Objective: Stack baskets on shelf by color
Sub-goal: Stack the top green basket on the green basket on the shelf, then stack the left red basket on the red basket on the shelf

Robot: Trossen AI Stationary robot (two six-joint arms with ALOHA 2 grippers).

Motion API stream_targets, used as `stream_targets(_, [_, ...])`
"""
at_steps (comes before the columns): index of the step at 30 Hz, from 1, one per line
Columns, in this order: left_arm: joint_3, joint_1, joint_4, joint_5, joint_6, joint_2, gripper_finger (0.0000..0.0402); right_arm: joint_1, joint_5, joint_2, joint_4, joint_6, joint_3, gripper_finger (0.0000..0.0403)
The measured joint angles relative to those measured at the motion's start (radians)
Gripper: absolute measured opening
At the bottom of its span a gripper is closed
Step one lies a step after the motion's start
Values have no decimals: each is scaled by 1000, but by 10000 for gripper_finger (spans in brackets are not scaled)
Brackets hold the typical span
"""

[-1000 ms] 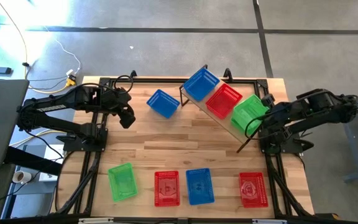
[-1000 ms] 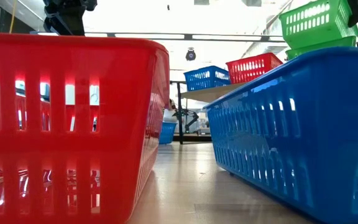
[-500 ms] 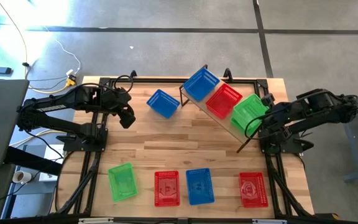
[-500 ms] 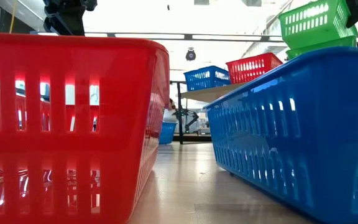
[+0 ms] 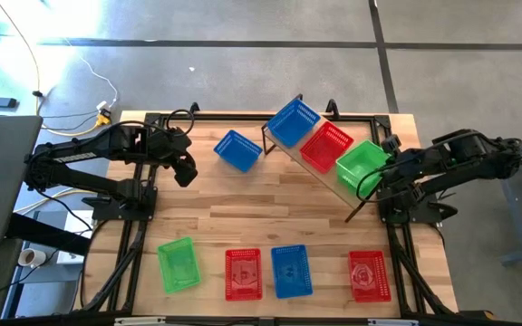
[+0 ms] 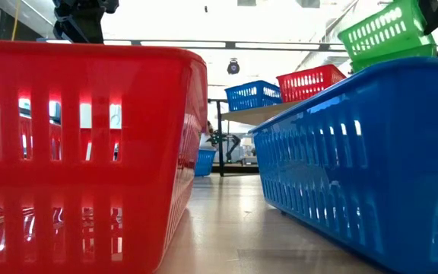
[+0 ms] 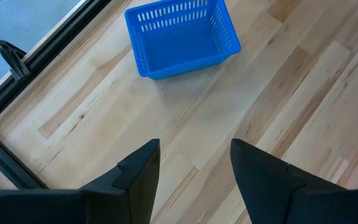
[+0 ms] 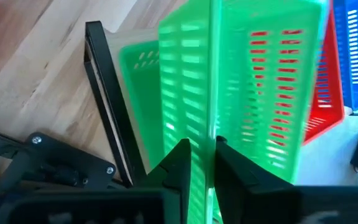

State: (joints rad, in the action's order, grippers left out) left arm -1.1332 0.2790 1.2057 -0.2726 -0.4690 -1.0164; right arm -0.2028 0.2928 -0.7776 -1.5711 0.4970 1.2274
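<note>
The right gripper (image 8: 202, 163) pinched the rim of a tilted green basket (image 5: 362, 164) over the green one on the shelf (image 5: 324, 179), so nesting and releasing seemed next, while the left gripper (image 7: 194, 168) hung spread near a blue basket (image 7: 180, 36).

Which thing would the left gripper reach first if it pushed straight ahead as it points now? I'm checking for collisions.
Probably the loose blue basket lying ahead of the open left gripper. Only bare tabletop shows between them, though a steep tilt might bring it to the wood first.
</note>
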Motion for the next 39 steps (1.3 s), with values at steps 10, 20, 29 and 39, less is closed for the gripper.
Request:
stream_targets(10, [0,0,0,0,0,0,186,0,69,0,0,1,0,80])
stream_targets(20, [0,0,0,0,10,0,186,0,92,0,0,1,2,106])
stream_targets(29, [0,0,0,0,14,0,186,0,22,1,0,-101,2,106])
stream_targets(39, [0,0,0,0,19,0,186,0,12,21,0,-281,2,106])
